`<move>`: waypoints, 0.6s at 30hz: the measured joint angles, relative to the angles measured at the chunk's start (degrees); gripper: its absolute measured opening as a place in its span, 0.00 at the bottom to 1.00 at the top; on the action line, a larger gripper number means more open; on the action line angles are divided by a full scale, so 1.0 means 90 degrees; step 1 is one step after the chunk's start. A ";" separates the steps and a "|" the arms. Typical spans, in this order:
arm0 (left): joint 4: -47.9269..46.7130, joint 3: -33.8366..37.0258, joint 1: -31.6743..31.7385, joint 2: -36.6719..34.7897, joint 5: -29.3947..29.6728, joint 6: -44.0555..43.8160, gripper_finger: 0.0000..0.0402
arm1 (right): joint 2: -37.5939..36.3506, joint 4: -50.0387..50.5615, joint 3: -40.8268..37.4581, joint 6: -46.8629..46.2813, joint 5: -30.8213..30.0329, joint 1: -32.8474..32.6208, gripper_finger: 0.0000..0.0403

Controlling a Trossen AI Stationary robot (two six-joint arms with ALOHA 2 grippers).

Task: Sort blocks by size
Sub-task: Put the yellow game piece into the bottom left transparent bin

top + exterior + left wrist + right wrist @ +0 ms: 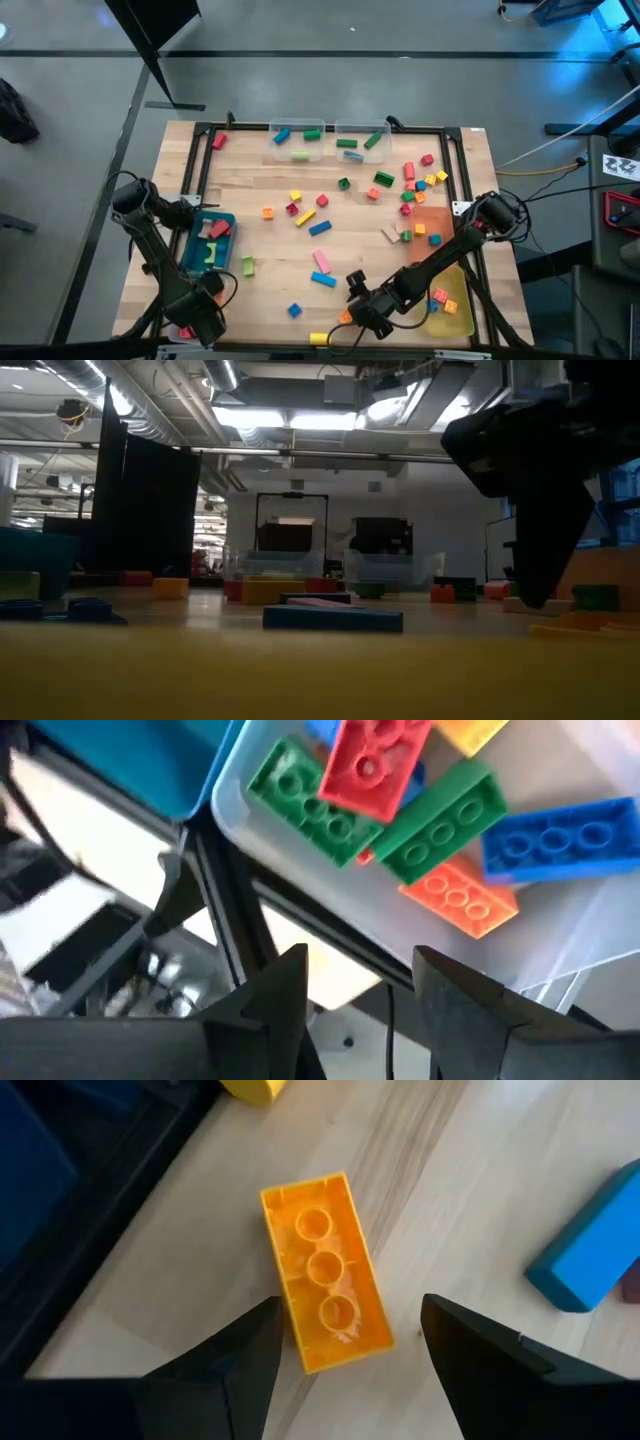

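There are two robot arms, one on the left (pixel 150 240) and one on the right (pixel 430 265). Two clear bins (pixel 298 143) sit side by side at the far edge of the table (pixel 260 190), each with three blocks inside: the left one has a blue, a green and a pale green block, the right one two green blocks and a blue block. There is one blue bin (pixel 208 243), one orange bin (pixel 432 225) and one yellow bin (pixel 450 305). Loose blocks on the table: too many small ones to count for sure
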State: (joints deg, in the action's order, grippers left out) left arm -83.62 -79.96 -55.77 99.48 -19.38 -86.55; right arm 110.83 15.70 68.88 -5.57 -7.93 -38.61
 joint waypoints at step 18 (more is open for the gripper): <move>0.1972 -0.0002 0.0478 0.0002 0.2434 0.1621 0.41 | 0.0264 -0.0226 0.0012 0.0037 0.0265 0.0009 0.34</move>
State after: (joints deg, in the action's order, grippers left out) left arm -65.87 -79.99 -51.47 99.50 2.53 -71.96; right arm 113.21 13.67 68.99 -5.23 -5.55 -38.53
